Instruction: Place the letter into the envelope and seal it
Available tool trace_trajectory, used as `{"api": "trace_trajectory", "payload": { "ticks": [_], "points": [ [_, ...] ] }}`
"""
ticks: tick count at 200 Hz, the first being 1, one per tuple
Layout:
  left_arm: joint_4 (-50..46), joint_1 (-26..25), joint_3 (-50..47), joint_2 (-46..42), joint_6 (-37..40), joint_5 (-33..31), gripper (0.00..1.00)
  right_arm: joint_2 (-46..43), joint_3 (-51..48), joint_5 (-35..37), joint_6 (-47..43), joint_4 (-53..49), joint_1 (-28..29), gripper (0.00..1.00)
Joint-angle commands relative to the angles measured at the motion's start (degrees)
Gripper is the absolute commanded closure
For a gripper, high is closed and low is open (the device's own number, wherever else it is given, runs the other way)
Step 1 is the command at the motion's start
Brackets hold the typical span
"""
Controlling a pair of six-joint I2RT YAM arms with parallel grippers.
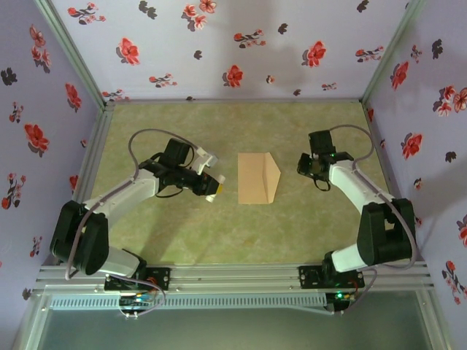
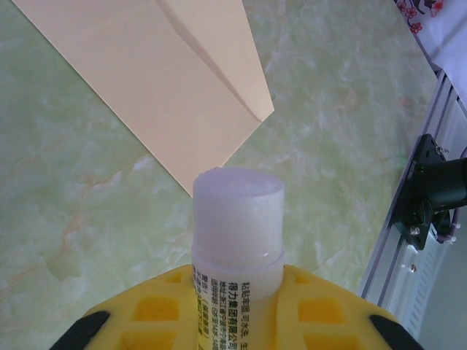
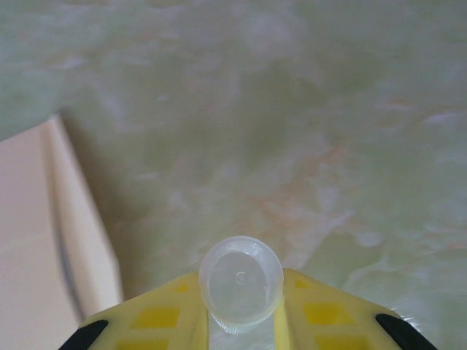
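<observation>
With left pincer [image 2: 237,299] clenched on the uncapped glue stick [image 2: 237,219] and right pincer [image 3: 241,310] grasping its cap [image 3: 241,281], sits at the sealing step, envelope [image 1: 255,179] lying mid-surface [image 1: 219,233] between them, and calls next for gluing the flap [image 1: 273,175].

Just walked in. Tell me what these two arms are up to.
The left gripper holds an uncapped glue stick, its white tip pointing toward the tan envelope. The right gripper holds a small translucent cap. The envelope lies flat on the table between the arms, with its triangular flap toward the right arm. Neither gripper is touching it.
</observation>
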Motion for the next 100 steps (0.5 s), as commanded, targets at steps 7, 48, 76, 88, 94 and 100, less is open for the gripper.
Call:
{"api": "trace_trajectory", "payload": {
  "ticks": [7,48,76,88,94,100],
  "points": [
    [1.4,-0.3,1.1,0.8,0.2,1.5,1.0,1.4,-3.3,9.0,1.5,7.6,-0.4,0.74],
    [3.7,-0.3,0.1,1.6,-0.6,1.5,1.0,3.1,-8.2,15.1,4.1,15.6,-0.4,0.74],
    [4.8,-0.3,0.1,2.4,-1.0,1.5,1.0,4.1,-10.0,16.8,5.6,19.0,-0.4,0.74],
    [5.4,-0.3,0.1,2.6,-1.2,1.5,1.0,4.8,-10.1,16.8,5.8,19.5,-0.4,0.73],
    [5.7,-0.3,0.0,2.7,-1.4,1.5,1.0,5.2,-10.0,16.8,5.9,19.6,-0.4,0.73],
    [6.2,-0.3,-0.1,2.8,-1.6,1.5,1.0,5.7,-10.1,16.8,5.9,19.9,-0.4,0.73]
  ]
}}
